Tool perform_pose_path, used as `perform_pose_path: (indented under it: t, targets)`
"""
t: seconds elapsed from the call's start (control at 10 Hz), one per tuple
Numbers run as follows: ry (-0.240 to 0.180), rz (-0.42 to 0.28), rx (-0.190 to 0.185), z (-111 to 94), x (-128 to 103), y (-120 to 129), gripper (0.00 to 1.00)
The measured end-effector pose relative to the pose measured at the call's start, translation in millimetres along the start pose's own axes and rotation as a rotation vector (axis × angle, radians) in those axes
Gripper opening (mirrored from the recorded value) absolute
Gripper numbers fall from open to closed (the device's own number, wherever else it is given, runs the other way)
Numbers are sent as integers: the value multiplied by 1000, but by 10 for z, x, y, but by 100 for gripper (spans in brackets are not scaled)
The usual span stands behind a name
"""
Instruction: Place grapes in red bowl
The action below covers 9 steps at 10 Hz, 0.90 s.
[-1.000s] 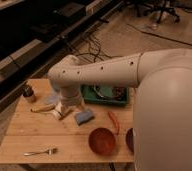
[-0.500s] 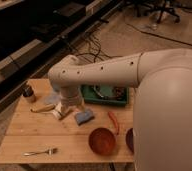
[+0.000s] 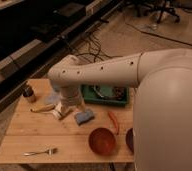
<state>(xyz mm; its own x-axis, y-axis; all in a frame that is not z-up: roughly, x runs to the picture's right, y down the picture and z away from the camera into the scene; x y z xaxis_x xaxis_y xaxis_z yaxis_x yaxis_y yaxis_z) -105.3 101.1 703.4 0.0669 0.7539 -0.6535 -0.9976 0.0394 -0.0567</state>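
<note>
The grapes appear to be the dark lumpy shape at the right end of the green tray. The shape is too dim to be sure of. The tray sits at the back of the wooden counter, half under the arm, and its walls would keep loose fruit from rolling off.

The red bowl stands upright and empty near the counter's front edge, well apart from the tray. Its mouth is open to the top, so a drop from above should suit it. A darker maroon bowl sits just beside it on the right, partly hidden by the robot's body, and could be mistaken for the target. A chilli pepper lies between the tray and the red bowl, and a blue sponge is left of it.

The hand points down at the counter to the left of the sponge, away from both the grapes and the bowl. It looks spread, with nothing gripped. As I judge it, the pick is not yet begun, and the hand must first travel right, to the tray. A fork lies at the front left, out of the way.
</note>
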Motion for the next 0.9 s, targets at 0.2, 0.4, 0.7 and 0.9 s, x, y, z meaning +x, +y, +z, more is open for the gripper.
perform_pose_path:
  t: [0.2, 0.4, 0.7, 0.9]
  targets:
    - [-20, 17, 8, -66, -69, -78, 65]
    - [-63, 41, 18, -218, -317, -377, 65]
    - [-114, 66, 22, -370, -539, -964, 65]
    - [-139, 98, 21, -418, -537, -1343, 65]
